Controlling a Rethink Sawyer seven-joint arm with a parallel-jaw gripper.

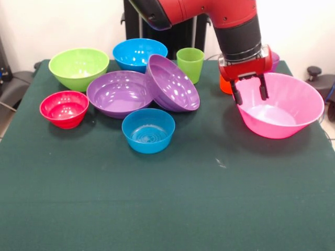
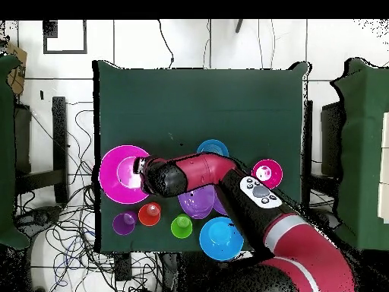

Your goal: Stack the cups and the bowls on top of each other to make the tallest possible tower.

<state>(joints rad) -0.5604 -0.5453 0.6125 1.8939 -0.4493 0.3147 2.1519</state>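
Pink bowl (image 1: pixel 280 112) sits on the table's (image 1: pixel 167 198) right side in the front view, upright. My tool (image 1: pixel 250 90) hangs over its far-left rim, fingers parted, holding nothing, both fingers over the bowl's inside. Orange cup (image 1: pixel 225 85) just behind the tool, green cup (image 1: pixel 190 64) further left. Two purple bowls (image 1: pixel 119 93) in the middle, one tilted against the other. Blue bowl (image 1: pixel 148 129) in front, red bowl (image 1: pixel 64 108) and lime bowl (image 1: pixel 78 67) left.

Arm (image 1: pixel 230 21): red and black, brought down from above, forearm near vertical.
Wrist: red block set directly above the jaws.
Gripper (image 1: pixel 249 90): pointed downward, two black fingers (image 1: pixel 236 94) held apart.
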